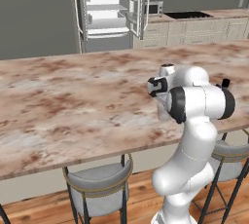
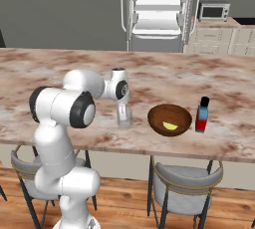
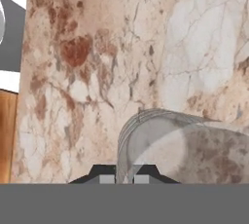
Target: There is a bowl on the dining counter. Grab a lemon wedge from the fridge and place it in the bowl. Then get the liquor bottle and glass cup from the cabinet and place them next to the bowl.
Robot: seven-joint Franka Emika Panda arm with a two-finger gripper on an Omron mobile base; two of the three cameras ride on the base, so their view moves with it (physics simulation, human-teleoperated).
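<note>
My end effector (image 3: 124, 178), bottom centre of the hand view, is pinched on the near rim of the glass cup (image 3: 187, 147); fingertips (image 3: 107, 178) nearly together with the thin wall between them. In the right base view the glass cup (image 2: 124, 115) hangs under my wrist, left of centre, base at or just above the counter (image 2: 60, 68); I cannot tell if it touches

Risk one: a grip on one wall only. If I let go while the base is off the counter or tilted, the cup could tip or roll toward the near edge and the stools (image 2: 187, 185) below

Risk two: pulling away sideways instead of straight up, dragging the rim and toppling it

Next out, centre-right of the right base view: the bowl (image 2: 170, 120), lemon wedge (image 2: 170, 125) lying inside. Cup stands near its left side with a gap. Nudging the cup closer risks knocking the bowl and shifting it into the liquor bottle (image 2: 202, 115), upright just beside its right side; tall and narrow, likely to fall

Far back, top of frame: fridge (image 2: 159, 9) with doors open, white shelves showing. Left open, a swinging arm or driving base could strike a door
</note>
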